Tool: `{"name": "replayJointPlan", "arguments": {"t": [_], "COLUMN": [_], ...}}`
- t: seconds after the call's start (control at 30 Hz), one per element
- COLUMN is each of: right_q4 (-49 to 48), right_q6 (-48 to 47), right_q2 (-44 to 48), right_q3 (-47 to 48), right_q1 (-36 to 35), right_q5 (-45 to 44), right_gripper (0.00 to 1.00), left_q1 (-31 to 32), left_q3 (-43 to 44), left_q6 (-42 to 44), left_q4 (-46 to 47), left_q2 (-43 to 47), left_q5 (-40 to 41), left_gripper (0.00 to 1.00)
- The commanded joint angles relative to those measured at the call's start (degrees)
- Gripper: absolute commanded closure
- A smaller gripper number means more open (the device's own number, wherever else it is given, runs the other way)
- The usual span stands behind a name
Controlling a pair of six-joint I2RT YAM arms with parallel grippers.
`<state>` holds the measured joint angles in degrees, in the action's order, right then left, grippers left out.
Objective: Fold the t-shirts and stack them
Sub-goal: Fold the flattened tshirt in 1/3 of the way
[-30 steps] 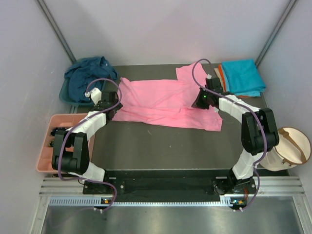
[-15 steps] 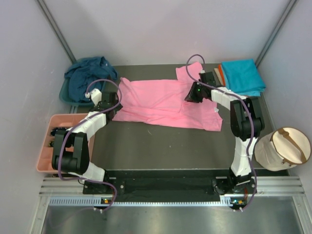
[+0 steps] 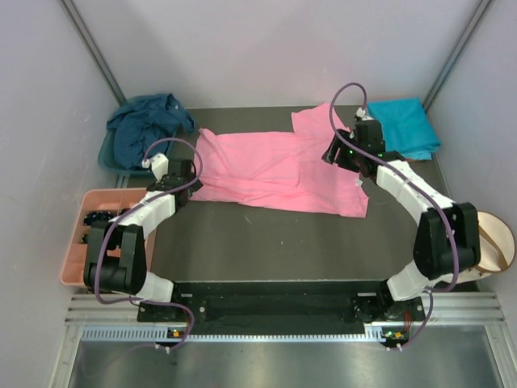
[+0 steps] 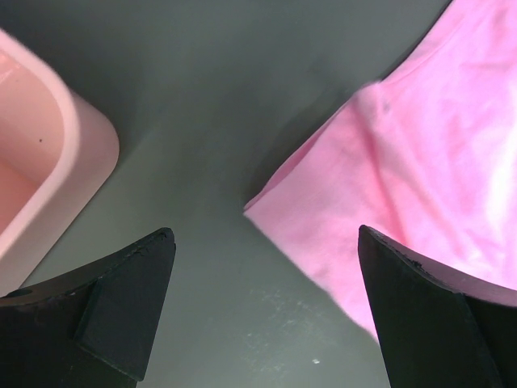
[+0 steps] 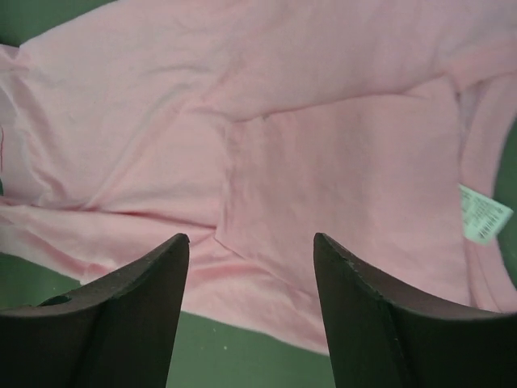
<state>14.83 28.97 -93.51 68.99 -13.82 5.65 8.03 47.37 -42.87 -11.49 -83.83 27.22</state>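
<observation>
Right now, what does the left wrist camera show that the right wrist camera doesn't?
Left wrist only: a corner of the salmon-pink tray. Right wrist only: a pale label at the edge of the pink t-shirt. Both: the pink t-shirt, the dark table, and an open, empty tool, the left tool in one, the right tool in the other.

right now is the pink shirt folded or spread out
Mostly spread: the pink shirt lies flat across the table, far sleeve sticking out; a lapped edge in the right wrist view hints at one partial fold.
</observation>
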Motion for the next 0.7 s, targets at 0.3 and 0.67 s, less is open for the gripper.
{"name": "replayJointPlan", "arguments": {"t": [0.3,0.67], "right_q4": [8.11,8.81], "right_q6": [2.67,2.93], "right_q2": [18.28,21.18], "right_q3": [-21.34,-26.89], "right_q1": [2.22,6.35], "right_q5": [-11.62,-14.17], "right_gripper": [0.31,0.32], "left_q1": [0.23,0.23], "left_q3": [-1.85,-2.11], "left_q6": [2.09,2.09], "left_q4": [2.08,2.26], "left_q2": [-0.19,-0.98], "left_q5": [-2.17,-2.61], "left_gripper": [0.01,0.01]}}
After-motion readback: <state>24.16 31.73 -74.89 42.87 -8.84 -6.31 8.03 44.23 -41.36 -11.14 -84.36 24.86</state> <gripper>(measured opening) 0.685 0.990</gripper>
